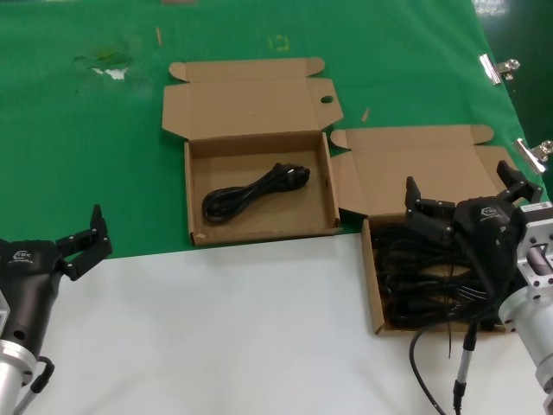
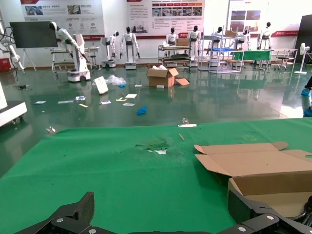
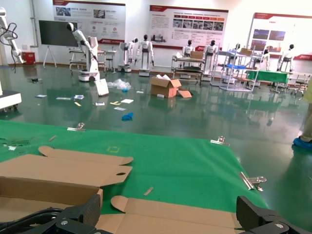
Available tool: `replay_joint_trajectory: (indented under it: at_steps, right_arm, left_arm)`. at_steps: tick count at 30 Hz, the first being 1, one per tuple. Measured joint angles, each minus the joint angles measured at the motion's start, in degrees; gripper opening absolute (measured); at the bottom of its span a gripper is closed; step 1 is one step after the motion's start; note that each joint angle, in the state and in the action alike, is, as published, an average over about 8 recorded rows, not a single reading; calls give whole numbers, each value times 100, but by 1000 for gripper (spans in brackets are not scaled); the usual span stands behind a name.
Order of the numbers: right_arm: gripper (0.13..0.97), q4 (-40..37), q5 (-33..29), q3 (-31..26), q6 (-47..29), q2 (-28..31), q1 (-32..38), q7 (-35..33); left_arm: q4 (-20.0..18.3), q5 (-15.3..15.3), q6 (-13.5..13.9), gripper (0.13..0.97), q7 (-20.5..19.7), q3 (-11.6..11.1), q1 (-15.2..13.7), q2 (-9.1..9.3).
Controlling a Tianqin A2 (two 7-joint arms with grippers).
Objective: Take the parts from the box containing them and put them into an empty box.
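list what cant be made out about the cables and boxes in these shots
- Head view: the right pincer, open over the full box, hides much of the cable pile, so no count.
- Left wrist view: the left box is cut off by the edge; its inside is partly hidden.
- Right wrist view: only a sliver of cable shows.

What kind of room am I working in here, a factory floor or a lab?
It looks like a robotics lab or demo hall: white humanoid robots line the back wall under display posters, metal racks stand nearby, and boxes and litter lie on the glossy green floor.
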Motion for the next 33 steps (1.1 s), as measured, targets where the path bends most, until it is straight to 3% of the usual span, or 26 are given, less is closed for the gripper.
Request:
replay_joint_trajectory:
  at_steps: [33]
  right_arm:
    - [966, 0, 0, 0, 0, 0, 0, 0]
  left_arm:
    - [0, 0, 0, 966, 1, 0, 0, 0]
